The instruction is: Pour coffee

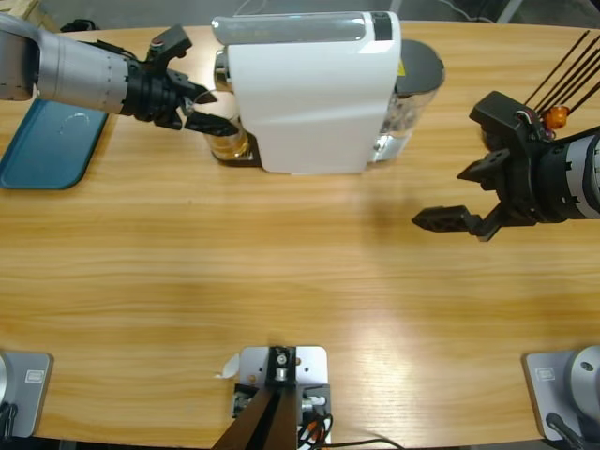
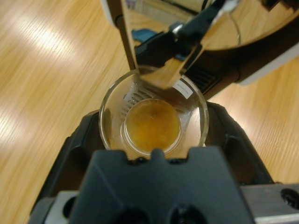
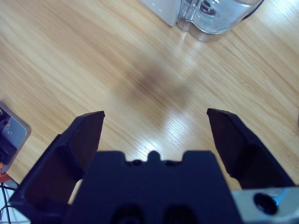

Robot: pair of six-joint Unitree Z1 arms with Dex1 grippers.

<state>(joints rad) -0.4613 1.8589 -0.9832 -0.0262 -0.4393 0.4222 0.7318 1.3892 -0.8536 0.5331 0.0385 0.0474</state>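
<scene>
Table: a long wooden table (image 1: pixel 281 272) with pale, streaky grain running along its length; glossy enough to throw bright glare patches in both wrist views.
Room: almost nothing of it shows; the high view is filled by the tabletop, with only dark slivers past its far edge.
Tray: a dark blue tray (image 1: pixel 42 145) lies flat at the far left of the table, partly under the left arm.
Machine: a white coffee machine (image 1: pixel 309 94) stands at the far middle of the table, with a clear water tank (image 1: pixel 412 89) at its right end; the tank also shows at the top of the right wrist view (image 3: pixel 217 14).
Cup: a clear glass cup (image 2: pixel 154 123) sits on the machine's dark drip stand, under the spout, at the machine's left end (image 1: pixel 228 142).
Coffee: the coffee (image 2: pixel 153 125) is a shallow amber layer at the bottom of the cup.
Left gripper: the left gripper (image 1: pixel 208 111) reaches in from the upper left, its jaws on either side of the cup; whether they press on the glass cannot be told.
Right gripper: the right gripper (image 1: pixel 473 197) hangs over bare wood at the right, jaws wide apart, holding nothing.
Writing: a small white label (image 2: pixel 182 90) sits on the machine part above the cup; its print is too small to read. A yellow sticker by the tank is also unreadable.
</scene>
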